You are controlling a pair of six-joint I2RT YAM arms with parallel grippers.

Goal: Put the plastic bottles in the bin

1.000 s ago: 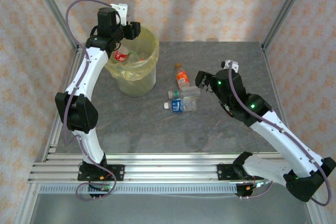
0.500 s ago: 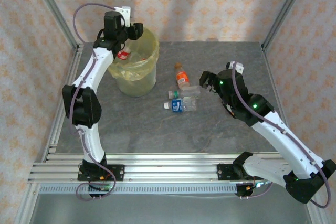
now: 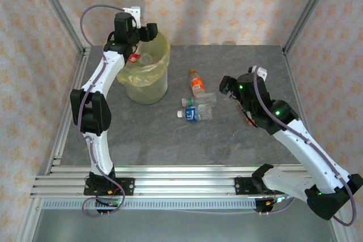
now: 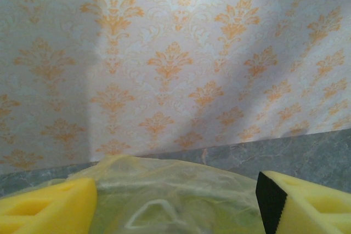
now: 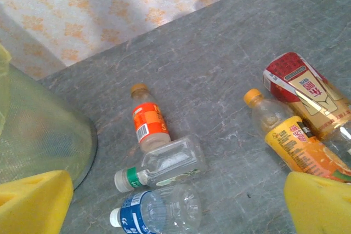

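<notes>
A yellow-lined bin [image 3: 148, 83] is seen at ten o'clock on the table [image 3: 227, 140], with the left gripper [image 3: 149, 31] spread open and empty above its far rim. The right gripper [image 3: 227, 86] is opened wide, empty, at three o'clock. Three bottles [image 3: 196, 83] are laid between them.

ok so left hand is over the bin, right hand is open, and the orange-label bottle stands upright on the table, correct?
Not quite. The orange-label bottle lies on its side on the table, as the right wrist view shows plainly. The rest holds: the left hand is over the bin and the right hand is open.
</notes>
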